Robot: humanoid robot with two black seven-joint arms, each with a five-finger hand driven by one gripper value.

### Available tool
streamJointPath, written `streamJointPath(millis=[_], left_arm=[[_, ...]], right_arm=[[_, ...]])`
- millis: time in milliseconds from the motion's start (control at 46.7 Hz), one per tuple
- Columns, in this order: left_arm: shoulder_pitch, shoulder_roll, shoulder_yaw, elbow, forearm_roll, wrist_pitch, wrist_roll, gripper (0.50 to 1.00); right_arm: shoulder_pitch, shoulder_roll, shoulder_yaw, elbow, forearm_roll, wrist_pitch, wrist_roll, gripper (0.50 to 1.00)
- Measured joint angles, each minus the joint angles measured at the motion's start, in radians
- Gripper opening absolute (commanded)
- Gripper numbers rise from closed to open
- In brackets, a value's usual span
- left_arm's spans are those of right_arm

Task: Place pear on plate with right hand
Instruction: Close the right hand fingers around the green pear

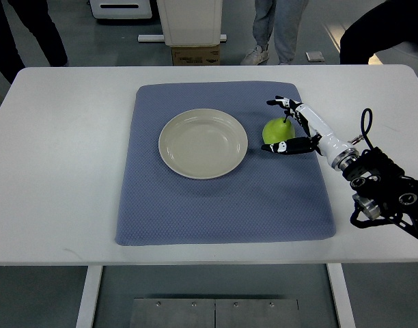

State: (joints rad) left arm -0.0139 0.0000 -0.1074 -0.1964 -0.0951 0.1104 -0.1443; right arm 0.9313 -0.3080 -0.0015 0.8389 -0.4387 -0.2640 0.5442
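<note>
Far left: bare white table (59, 171), no left arm anywhere in sight. Next, a blue mat (195, 205) spread over the middle of the table. On the mat, left of centre, a pale round plate (178, 160), nothing in it. Just right of the plate's rim, a green pear (276, 130), upright on the mat, stem up, apart from the plate. Around the pear, the right hand (291, 126), reaching in from the right edge: fingers spread, one set past the far side of the fruit, the thumb at its near side, cupping but not clearly pressing. Whether touching yet, hard to tell. Beyond the table's far edge, legs of people standing.

Step in hand, by the look of it: placing the open hand for the grasp, nothing lifted. Next, probably: fingers closed firmly on the pear, a lift clear of the mat, then a short carry leftward over the rim and down into the plate.
</note>
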Motion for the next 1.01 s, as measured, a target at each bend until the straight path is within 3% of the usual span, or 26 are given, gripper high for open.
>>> streamJointPath(millis=[557, 664, 878, 1007], left_arm=[[0.0, 0.0, 0.0, 0.0, 0.0, 0.0, 0.0, 1.0], [0.0, 0.0, 0.0, 0.0, 0.0, 0.0, 0.0, 1.0], [0.0, 0.0, 0.0, 0.0, 0.0, 0.0, 0.0, 1.0], [0.0, 0.0, 0.0, 0.0, 0.0, 0.0, 0.0, 1.0]], right_arm=[[0.032, 0.041, -0.093, -0.095, 0.0, 0.001, 0.006, 1.0], [0.032, 0.041, -0.095, -0.096, 0.0, 0.001, 0.006, 0.979], [0.044, 0.043, -0.143, -0.102, 0.0, 0.0, 0.002, 0.899], [0.049, 0.043, -0.162, -0.104, 0.0, 0.0, 0.001, 0.787]])
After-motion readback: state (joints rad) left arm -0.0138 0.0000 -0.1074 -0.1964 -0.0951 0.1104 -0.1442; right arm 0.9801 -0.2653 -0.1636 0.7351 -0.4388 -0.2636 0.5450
